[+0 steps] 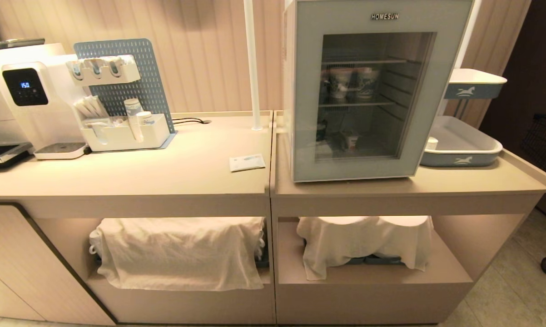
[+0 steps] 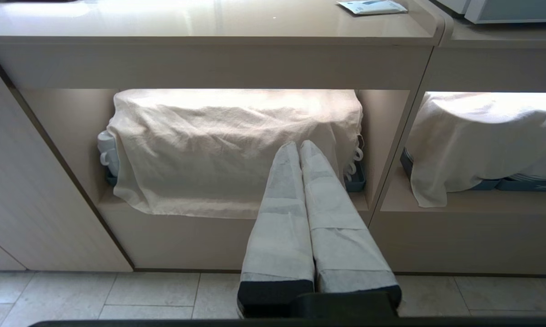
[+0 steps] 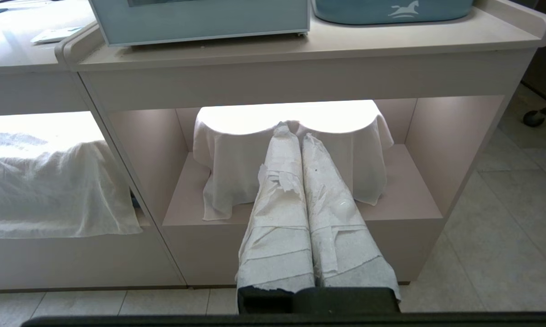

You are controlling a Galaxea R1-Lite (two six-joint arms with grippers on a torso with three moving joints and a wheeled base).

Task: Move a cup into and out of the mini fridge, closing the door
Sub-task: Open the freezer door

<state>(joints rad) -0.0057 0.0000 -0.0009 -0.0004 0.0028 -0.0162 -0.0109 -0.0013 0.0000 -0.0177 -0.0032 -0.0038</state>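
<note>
Beige counter (image 1: 164, 172), mini fridge (image 1: 300, 91), door (image 1: 368, 91) shut

Head view high, facing counter (image 1: 164, 177); wrist views low, facing shelves; all share counter front edge.

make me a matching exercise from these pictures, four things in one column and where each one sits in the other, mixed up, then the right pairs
Things:
1. cup
2. paper cups with blue print
3. flat packet
4. tray with a horse mark

Places:
A. on the counter just to the right of the mini fridge
B. behind the shut door, on the fridge's lowest level
C. on a wire shelf higher up in the fridge
D. lying on the counter to the left of the fridge

Pairs: 1-B, 2-C, 3-D, 4-A
</note>
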